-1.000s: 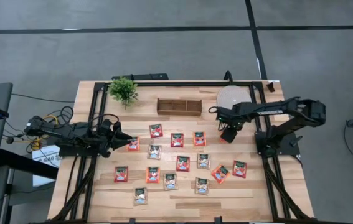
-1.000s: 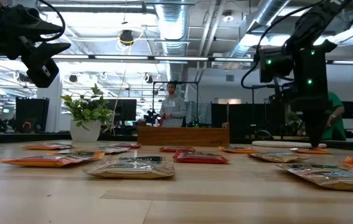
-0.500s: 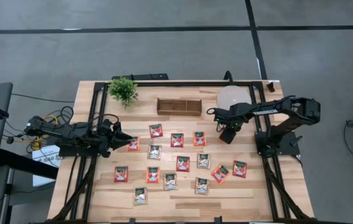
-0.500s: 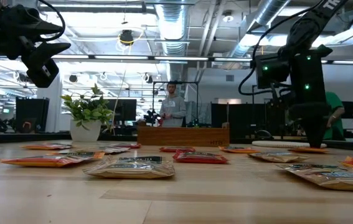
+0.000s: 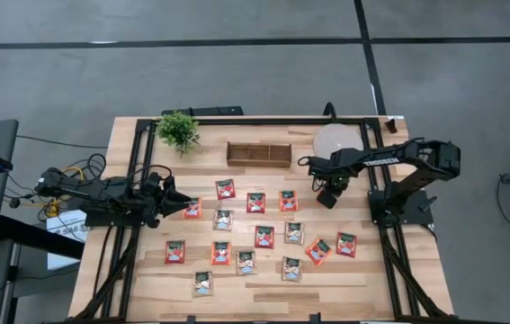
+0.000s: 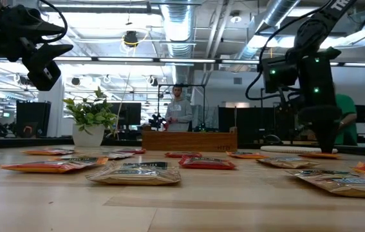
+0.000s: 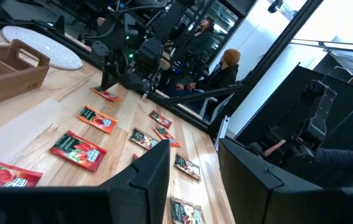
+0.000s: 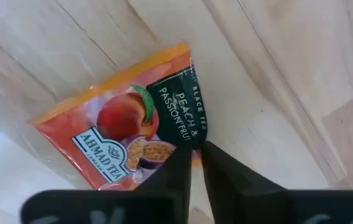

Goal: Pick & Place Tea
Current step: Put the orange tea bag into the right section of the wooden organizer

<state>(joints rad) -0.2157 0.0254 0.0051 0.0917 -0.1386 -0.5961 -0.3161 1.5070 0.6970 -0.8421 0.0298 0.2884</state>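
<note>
Sachets [image 5: 264, 237] scattered mid-table, nothing binned yet. Left gripper [image 5: 166, 197] parked open at left edge. Farther right, right gripper [image 8: 195, 163] pinched nearly shut on orange sachet's [image 8: 126, 134] edge, probably thin hold; could slip on lifting.

Bright even overhead light, soft shadows, window glare, blurred foreground sachets [image 6: 136, 173].

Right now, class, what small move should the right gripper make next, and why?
Probably lift straight up. The right gripper looks pinched onto the edge of the flat orange peach tea sachet, lying on the wooden table short of the brown compartment tray.
</note>
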